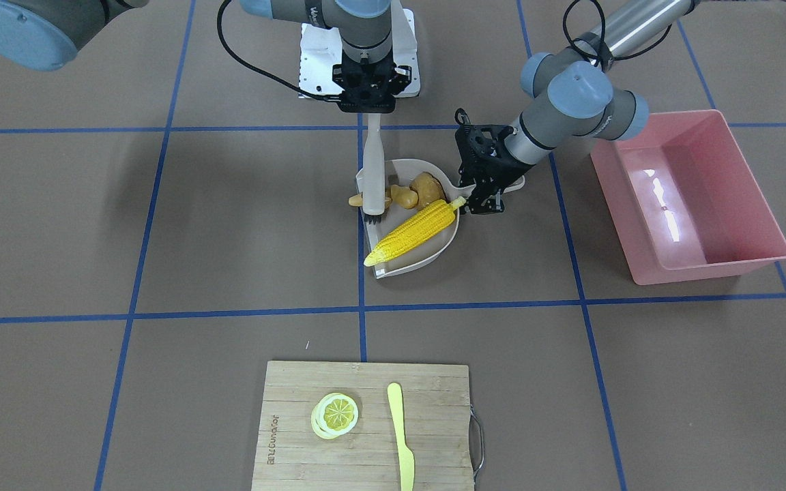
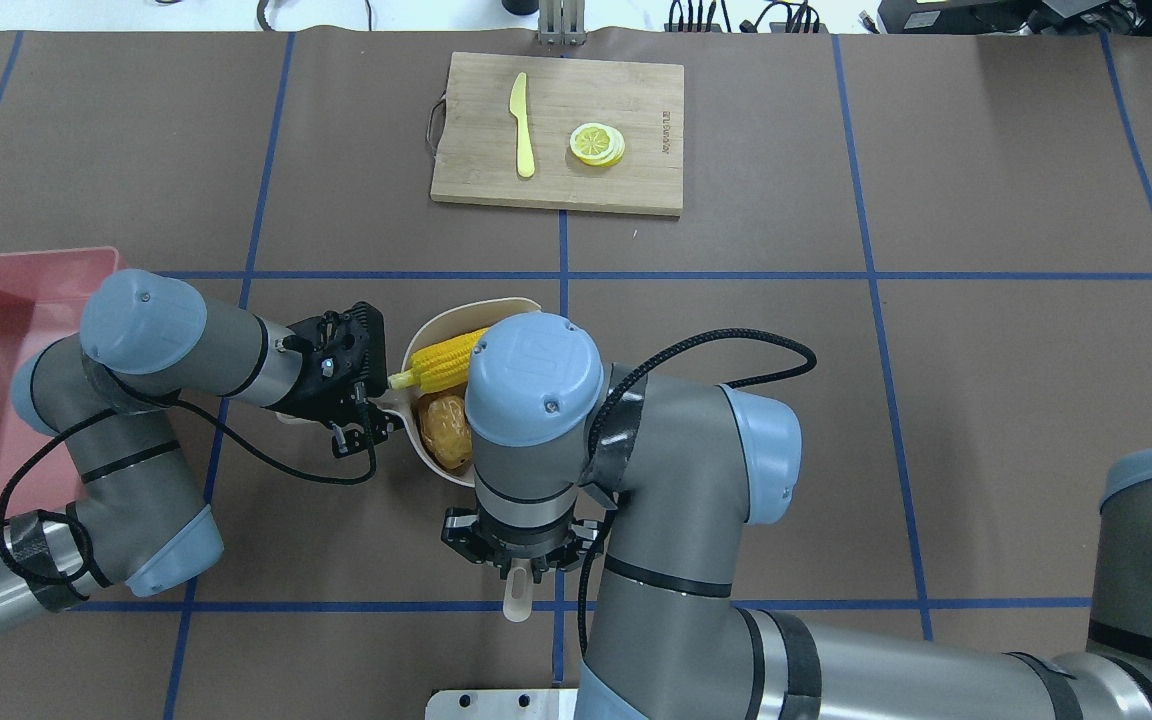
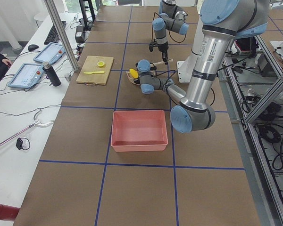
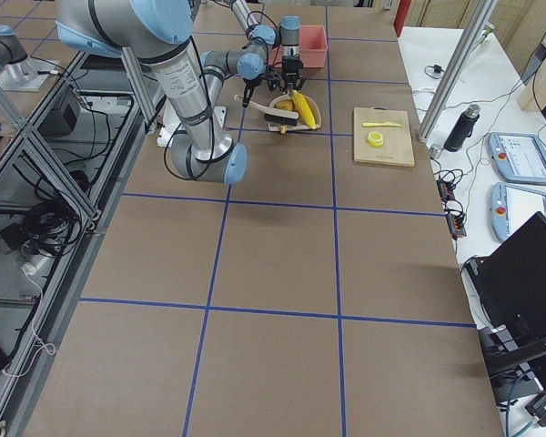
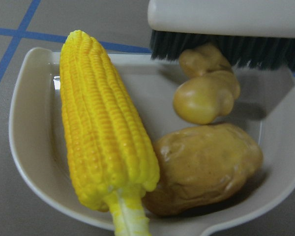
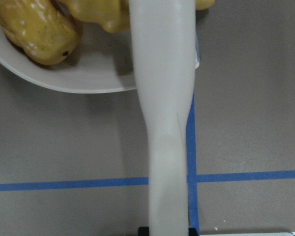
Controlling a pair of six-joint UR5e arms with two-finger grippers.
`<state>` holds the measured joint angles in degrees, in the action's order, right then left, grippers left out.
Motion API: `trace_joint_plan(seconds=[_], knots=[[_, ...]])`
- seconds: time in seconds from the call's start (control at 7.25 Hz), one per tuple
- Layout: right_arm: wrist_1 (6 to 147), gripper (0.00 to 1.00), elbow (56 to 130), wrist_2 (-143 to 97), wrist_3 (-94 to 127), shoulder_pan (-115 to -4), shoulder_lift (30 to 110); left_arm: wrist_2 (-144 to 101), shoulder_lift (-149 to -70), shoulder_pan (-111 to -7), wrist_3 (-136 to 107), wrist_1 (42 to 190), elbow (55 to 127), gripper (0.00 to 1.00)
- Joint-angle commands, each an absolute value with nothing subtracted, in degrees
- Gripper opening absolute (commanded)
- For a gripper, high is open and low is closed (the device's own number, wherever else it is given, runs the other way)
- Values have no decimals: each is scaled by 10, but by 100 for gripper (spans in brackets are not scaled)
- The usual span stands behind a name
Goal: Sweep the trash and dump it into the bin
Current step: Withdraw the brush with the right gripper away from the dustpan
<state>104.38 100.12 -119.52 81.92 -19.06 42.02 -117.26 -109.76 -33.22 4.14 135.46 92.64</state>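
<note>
**Markings.** A brand mark is burned into the cutting board (image 1: pixel 297 395) near its left edge, at the bottom centre of the front-facing view. The lettering is too small to be read. White lettering on the arm at the top centre is cut off and cannot be read either.

**Containers.** The dustpan (image 1: pixel 427 258) is found at the centre of the frame, on the brown table (image 1: pixel 161 225), which is ruled with blue tape lines. Three items are held in it:
- The corn cob (image 1: pixel 415 232) is laid diagonally across the pan.
- The potato (image 1: pixel 428 187) is set against the rear wall, just beside the cob's stalk end.
- The ginger root (image 1: pixel 400 198) is placed at the open edge, touching the bristles of the brush (image 1: pixel 373 167).

The bin (image 1: pixel 707 269) is located at the right of the frame, apart from the dustpan. On the board, a lemon slice (image 1: pixel 336 414) and a knife (image 1: pixel 400 436) are laid side by side, apart.

**Materials and shapes.**
- The dustpan is smooth beige plastic with a curved rear wall.
- The brush has a pale tapered handle and dark bristles.
- The bin is glossy pink, rectangular, with sloping walls.
- The cob is bright yellow with rows of kernels.
- The board is bamboo with a wire handle.

**Tool state.** The left gripper (image 1: pixel 487 194) is clamped on the dustpan handle. The right gripper (image 1: pixel 367 109) is clenched on the brush handle, with the bristles pointed down.
</note>
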Motion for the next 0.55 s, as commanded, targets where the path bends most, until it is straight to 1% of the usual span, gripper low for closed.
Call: trace_joint_plan(seconds=[0.0, 0.28, 0.41], knots=[[1067, 0, 998, -1217, 819, -211, 397, -1172, -1097, -332, 45, 1354, 928, 0], [1085, 0, 1003, -1238, 816, -232, 395, -1173, -1097, -332, 45, 1355, 932, 0], [1116, 0, 1009, -1255, 803, -258, 383, -1173, -1097, -332, 45, 1356, 933, 0]])
